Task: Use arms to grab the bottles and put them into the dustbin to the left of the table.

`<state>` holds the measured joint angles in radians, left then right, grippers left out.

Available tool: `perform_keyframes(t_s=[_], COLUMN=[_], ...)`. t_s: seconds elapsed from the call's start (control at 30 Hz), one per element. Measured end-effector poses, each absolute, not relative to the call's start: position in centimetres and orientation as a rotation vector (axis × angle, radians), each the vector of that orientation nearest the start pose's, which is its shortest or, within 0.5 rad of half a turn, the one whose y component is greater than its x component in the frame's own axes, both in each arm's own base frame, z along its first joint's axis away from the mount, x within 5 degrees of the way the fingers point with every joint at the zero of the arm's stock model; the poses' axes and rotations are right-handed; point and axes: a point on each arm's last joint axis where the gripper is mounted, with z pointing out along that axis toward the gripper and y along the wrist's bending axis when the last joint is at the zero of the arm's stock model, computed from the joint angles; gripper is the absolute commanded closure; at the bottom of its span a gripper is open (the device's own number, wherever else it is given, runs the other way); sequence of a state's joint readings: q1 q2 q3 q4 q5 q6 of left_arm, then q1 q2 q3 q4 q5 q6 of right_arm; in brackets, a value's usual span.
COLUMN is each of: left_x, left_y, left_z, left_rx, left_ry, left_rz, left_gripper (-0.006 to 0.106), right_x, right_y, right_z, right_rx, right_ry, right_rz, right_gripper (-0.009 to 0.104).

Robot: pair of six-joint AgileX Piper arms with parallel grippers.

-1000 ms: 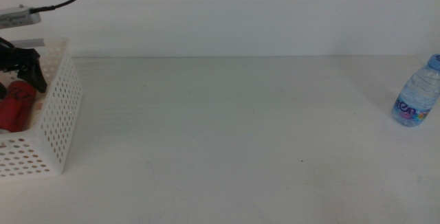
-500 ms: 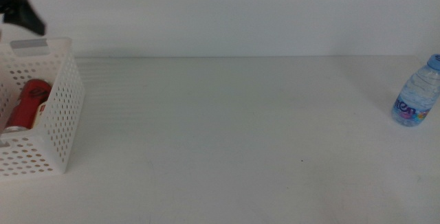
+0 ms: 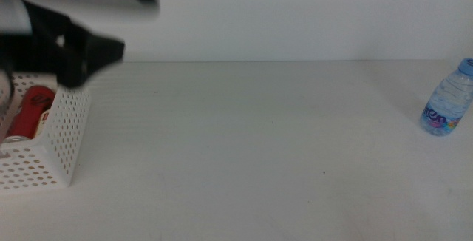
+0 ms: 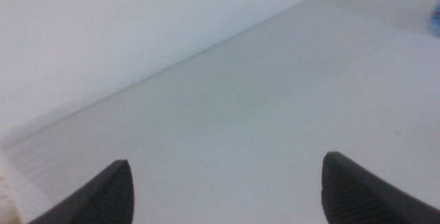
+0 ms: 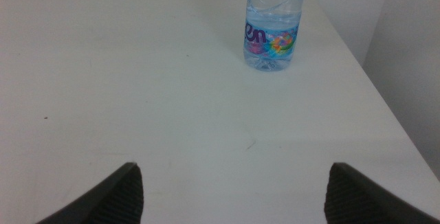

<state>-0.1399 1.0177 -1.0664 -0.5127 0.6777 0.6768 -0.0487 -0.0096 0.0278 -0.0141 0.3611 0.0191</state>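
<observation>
Standing upright: clear blue-capped water bottle [image 3: 447, 100], colourful label.

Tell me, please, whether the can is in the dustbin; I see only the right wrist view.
Observer: Yes, the can lies inside the dustbin, at the table's left end.
Operator: Where is the left gripper, please?
Observer: The left gripper is above the dustbin, its jaws open and empty.
Operator: Does the middle view show my right gripper?
Observer: No, it is out of that view; only the bottle shows at the right edge there.
</observation>
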Motion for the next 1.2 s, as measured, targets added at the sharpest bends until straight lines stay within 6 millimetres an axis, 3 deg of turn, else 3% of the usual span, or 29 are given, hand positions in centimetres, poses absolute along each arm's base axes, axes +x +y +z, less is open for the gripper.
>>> perform_keyframes(t_s=[0.17,0.3,0.57,0.93,1.2], left_x=[17.5,16.5,13.9,12.5,12.3], left_y=[-6.6,-7.2,-10.2,-9.9,-10.0], left_z=[37.7,37.1,35.2,30.9,30.5], left_rx=[0.625,0.672,0.948,0.682,0.628], left_ry=[1.948,1.959,1.898,1.961,1.945], left_rz=[-0.33,-0.38,-0.318,-0.409,-0.469], left_gripper=[0.012,0.012,0.012,0.012,0.012], right_x=[5.3,5.3,5.3,5.3,5.3], right_y=[-0.3,-0.3,-0.3,-0.3,-0.3], right_z=[17.2,17.2,17.2,17.2,17.2], right_rx=[0.054,0.054,0.054,0.054,0.054], right_ry=[1.862,1.862,1.862,1.862,1.862], right_rz=[-0.034,-0.034,-0.034,-0.034,-0.034], right_gripper=[0.016,0.016,0.016,0.016,0.016])
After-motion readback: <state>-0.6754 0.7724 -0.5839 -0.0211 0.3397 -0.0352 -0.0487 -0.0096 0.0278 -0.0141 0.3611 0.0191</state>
